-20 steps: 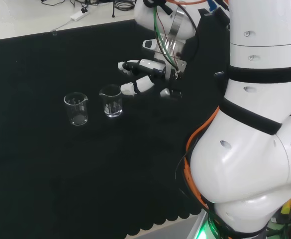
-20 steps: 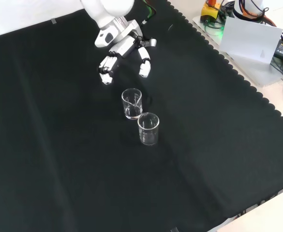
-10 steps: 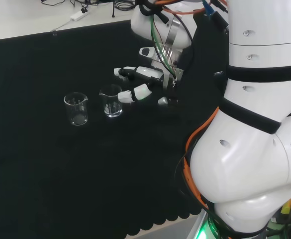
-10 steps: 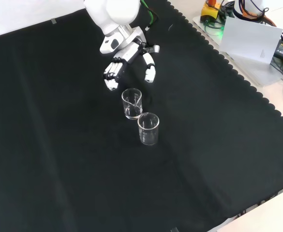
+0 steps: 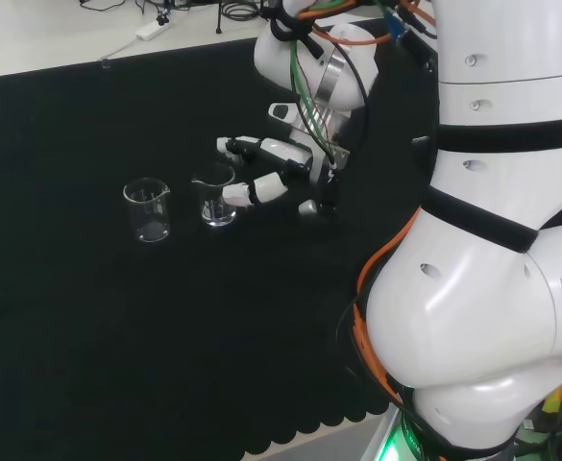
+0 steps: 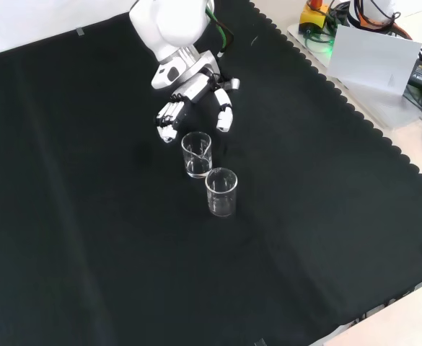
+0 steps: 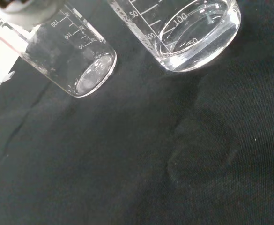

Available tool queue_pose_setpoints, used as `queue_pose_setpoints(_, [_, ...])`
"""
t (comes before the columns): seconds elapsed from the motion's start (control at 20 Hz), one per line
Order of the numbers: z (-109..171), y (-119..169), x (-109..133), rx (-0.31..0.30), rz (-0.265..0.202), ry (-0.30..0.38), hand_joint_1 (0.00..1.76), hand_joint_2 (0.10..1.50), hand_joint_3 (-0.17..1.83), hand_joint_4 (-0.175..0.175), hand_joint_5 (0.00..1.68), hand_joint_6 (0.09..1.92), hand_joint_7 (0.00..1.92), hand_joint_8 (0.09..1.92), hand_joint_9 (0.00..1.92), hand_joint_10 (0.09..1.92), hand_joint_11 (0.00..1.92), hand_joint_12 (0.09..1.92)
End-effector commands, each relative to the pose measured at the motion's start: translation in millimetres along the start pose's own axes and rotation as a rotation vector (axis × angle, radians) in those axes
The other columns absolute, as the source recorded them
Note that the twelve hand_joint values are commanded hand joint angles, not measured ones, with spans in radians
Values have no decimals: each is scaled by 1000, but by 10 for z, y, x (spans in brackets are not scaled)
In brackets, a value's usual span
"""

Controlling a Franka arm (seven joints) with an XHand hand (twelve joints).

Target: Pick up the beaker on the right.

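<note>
Item: two clear glass beakers on the black cloth [image 6: 88,216], both upright and, as far as the glass lets one judge, the target holding a little clear liquid, the other empty.

Target beaker [image 5: 216,198]: the right one of the pair in the head view. In the front view it is the farther one [image 6: 196,154], next to the hand. In the wrist view it is the larger glass base [image 7: 197,40] with printed graduations.

Other beaker [image 5: 148,210]: left of the target in the head view, nearer the camera in the front view [image 6: 221,192]. The two stand just beside each other but apart.

Hand [image 5: 271,168]: low over the cloth, just beside the target beaker on its right in the head view. Fingers are extended and lightly bent, thumb spread away from them (a gap open toward the glass). In the head view one fingertip overlaps the beaker's right side, but real contact cannot be told. In the front view the hand [image 6: 194,97] sits just above the beaker's rim in the picture.

Progress: approach nearly complete. The beaker rests on the cloth, not enclosed, not lifted.

Remaining, by judgement: bring the fingers and thumb to either side of the wall, close, raise. Care is needed because the neighbouring beaker is close.
</note>
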State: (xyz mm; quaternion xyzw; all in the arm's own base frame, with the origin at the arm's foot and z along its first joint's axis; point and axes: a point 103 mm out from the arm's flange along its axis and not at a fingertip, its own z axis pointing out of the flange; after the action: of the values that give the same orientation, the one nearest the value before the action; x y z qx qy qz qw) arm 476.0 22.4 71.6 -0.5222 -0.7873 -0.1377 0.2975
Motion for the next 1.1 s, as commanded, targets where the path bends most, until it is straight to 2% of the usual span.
queue_pose_setpoints(0.05, [15, 83, -92, -20, -19, 34, 744, 530, 571, -14, 232, 87, 148, 502, 225, 606, 0, 1044])
queue_pose_setpoints(0.7, [142, 300, -112, -35, -39, 46, 785, 536, 577, -15, 253, 87, 159, 502, 233, 600, 0, 1061])
queue_pose_setpoints(1.1, [253, 356, -132, -42, -49, 80, 841, 531, 625, -21, 394, 87, 265, 528, 307, 585, 0, 1099])
